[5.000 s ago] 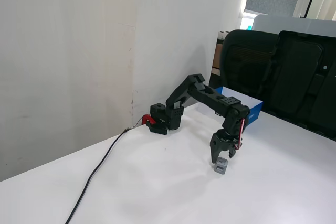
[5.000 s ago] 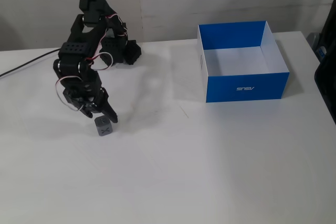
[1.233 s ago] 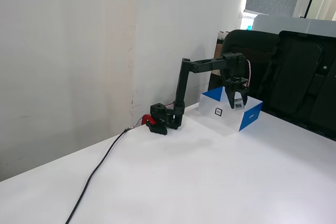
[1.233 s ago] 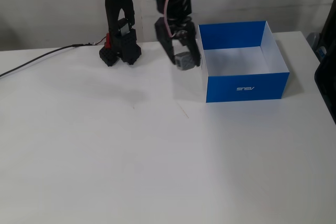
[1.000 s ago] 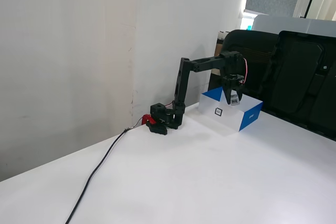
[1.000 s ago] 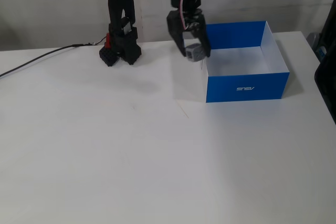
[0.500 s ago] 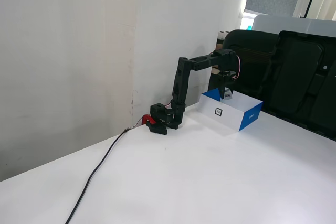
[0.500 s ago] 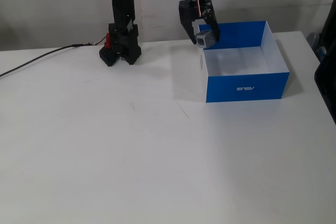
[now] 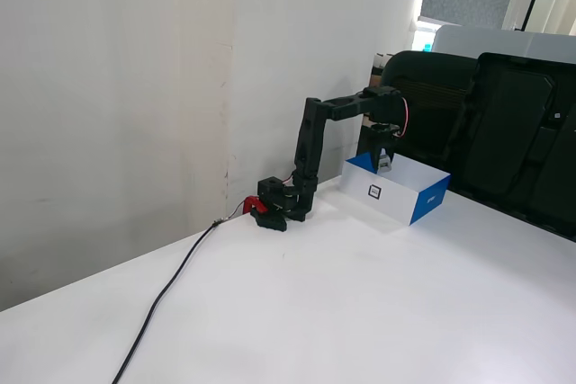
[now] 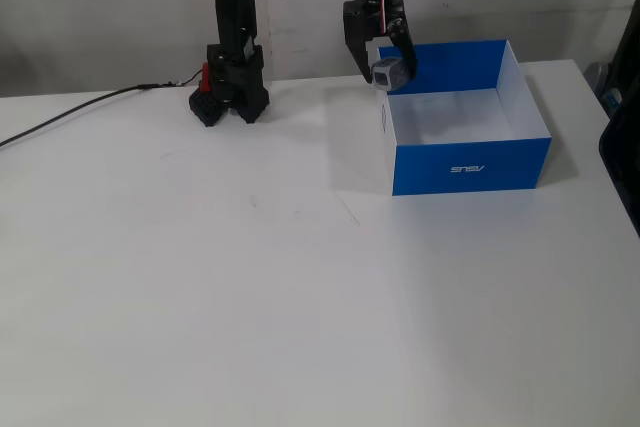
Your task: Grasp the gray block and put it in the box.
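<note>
In a fixed view, the box [image 10: 470, 162] sits on the tabletop [image 10: 300, 317] to the right of the arm's base [image 10: 228, 97], and the hand [image 10: 385, 71] hangs over the box's back left corner with the gray block [image 10: 384, 73] between its fingers. A cable [image 10: 70, 119] runs left from the base across the tabletop. In a fixed view, a chair [image 9: 423, 114] stands behind the box [image 9: 396, 192].

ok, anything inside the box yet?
No. The box shows only bare white floor; the gray block is held in the end effector above its corner. Near wall hides some floor.
</note>
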`<move>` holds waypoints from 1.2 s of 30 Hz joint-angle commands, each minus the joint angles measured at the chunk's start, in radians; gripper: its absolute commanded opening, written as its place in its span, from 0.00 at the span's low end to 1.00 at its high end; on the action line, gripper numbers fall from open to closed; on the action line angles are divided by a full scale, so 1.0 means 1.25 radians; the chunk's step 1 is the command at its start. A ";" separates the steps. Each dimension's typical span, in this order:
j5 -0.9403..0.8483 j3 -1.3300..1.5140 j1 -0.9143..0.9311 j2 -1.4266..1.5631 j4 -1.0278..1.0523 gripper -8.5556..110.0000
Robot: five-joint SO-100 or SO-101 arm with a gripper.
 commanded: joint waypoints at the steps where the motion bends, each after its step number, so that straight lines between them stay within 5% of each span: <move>1: 0.002 0.001 0.020 0.009 -0.013 0.24; 25: -0.007 -0.099 0.015 -0.049 -0.013 0.33; 29: -0.009 -0.081 0.000 -0.027 -0.009 0.30; 36: -0.009 -0.006 -0.091 0.050 -0.020 0.08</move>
